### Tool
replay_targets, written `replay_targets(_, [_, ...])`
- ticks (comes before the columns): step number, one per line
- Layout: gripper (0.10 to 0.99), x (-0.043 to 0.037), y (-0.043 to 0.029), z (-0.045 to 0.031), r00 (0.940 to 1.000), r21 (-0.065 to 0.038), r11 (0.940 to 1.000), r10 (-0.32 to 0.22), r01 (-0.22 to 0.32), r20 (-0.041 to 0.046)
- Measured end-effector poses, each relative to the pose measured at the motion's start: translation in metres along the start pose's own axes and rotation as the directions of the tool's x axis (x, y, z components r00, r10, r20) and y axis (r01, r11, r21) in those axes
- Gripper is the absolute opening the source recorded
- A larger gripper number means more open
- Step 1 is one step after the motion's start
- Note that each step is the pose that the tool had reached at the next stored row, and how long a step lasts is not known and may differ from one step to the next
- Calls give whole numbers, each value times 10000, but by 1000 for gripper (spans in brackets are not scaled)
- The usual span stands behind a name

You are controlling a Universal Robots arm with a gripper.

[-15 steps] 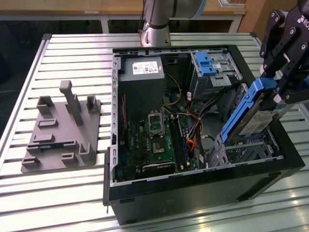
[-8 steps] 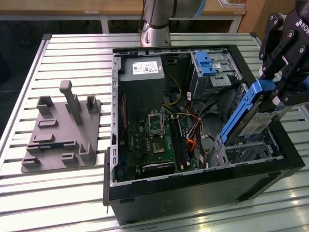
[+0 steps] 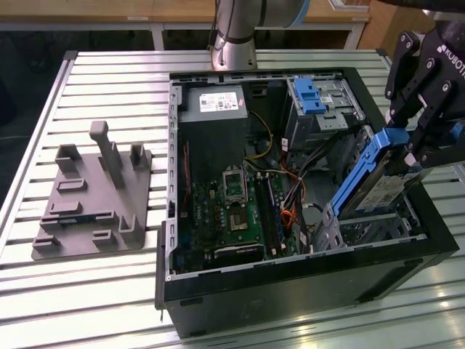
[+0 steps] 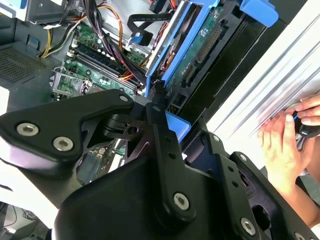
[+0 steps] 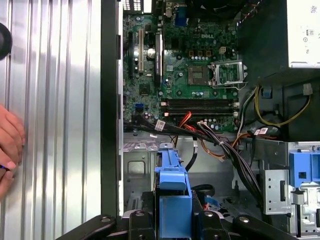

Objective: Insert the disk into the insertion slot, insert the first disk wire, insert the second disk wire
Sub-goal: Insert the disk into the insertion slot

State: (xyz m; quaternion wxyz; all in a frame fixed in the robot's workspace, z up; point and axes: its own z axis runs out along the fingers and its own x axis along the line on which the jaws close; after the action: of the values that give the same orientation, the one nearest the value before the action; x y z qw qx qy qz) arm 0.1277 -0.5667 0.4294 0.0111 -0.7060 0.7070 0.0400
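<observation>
The arm (image 3: 234,33) was a silver-grey tube with a pale blue joint cap. Its pincer (image 3: 417,142) was matte black, built of linkage bars with silver screw heads and white lettering.

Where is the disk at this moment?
The disk stands tilted at the exterior view's right, inside the computer case, its upper end held by the gripper and its lower end at the small metal cage.

Slatted metal table (image 3: 109,73) gleams at six o'clock; wooden bench (image 3: 87,9) at twelve, dark floor (image 3: 18,102) at nine.
</observation>
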Motion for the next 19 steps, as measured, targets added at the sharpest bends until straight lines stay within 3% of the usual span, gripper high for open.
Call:
replay_targets(15, [365,19,-11,271,10000,0,10000,-3,3,1])
replay_targets(17, [373,20,-9,278,10000,0,10000,-4,4,-23])
replay_targets(19, [490,20,-8,277,10000,0,10000,-8,8,-36])
